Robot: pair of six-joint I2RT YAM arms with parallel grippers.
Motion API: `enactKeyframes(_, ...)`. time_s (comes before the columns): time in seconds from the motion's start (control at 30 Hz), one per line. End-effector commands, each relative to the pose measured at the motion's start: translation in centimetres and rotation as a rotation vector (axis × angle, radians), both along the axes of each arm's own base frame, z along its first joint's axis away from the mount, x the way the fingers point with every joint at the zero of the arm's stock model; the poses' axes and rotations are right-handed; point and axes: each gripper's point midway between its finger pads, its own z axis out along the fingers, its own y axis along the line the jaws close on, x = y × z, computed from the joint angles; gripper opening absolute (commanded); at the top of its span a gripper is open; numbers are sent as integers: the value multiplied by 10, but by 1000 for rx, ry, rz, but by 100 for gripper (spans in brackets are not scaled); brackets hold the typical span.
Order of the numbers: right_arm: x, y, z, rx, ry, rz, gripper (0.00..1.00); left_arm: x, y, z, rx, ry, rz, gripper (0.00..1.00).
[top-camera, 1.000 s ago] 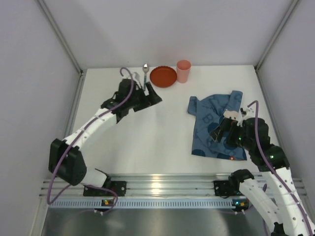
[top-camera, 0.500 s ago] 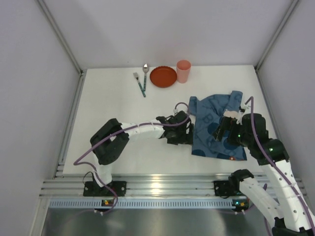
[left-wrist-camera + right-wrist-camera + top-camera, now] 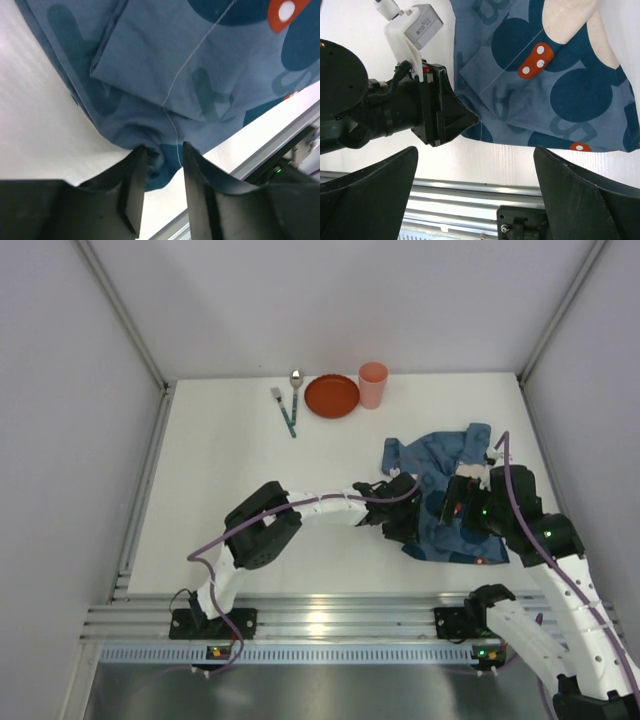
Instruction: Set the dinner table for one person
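Moved: my left arm reaches right, across from the far cutlery to the blue cloth mat [image 3: 210, 75].
Left fingers [image 3: 161, 165]: narrowing on the mat's near-left corner fold.
Right fingers [image 3: 477, 165]: wide, empty, above the mat.
Risk: only a thin bunched fold sits pinched, so it may slip free.

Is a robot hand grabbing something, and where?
The left gripper pinches the blue cloth at its bunched near-left edge. The right gripper holds nothing.

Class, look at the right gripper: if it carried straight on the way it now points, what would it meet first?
Most likely the blue cloth lying beneath the open right gripper, near where the left gripper pinches its edge; depth is uncertain.
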Motion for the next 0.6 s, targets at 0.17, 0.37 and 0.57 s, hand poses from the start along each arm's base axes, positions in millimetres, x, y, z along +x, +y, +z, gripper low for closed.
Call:
enactKeyframes(0.17, 10, 15, 11, 4, -26, 93, 100, -10, 25, -31, 156, 22, -7, 0)
enactKeyframes(0.37, 10, 48, -49, 46, 266, 187, 98, -15, 67, -25, 197, 25, 60, 0)
enactKeyframes(0.57, 45, 66, -70, 91, 280, 162, 98, -21, 90, -25, 153, 72, 108, 0)
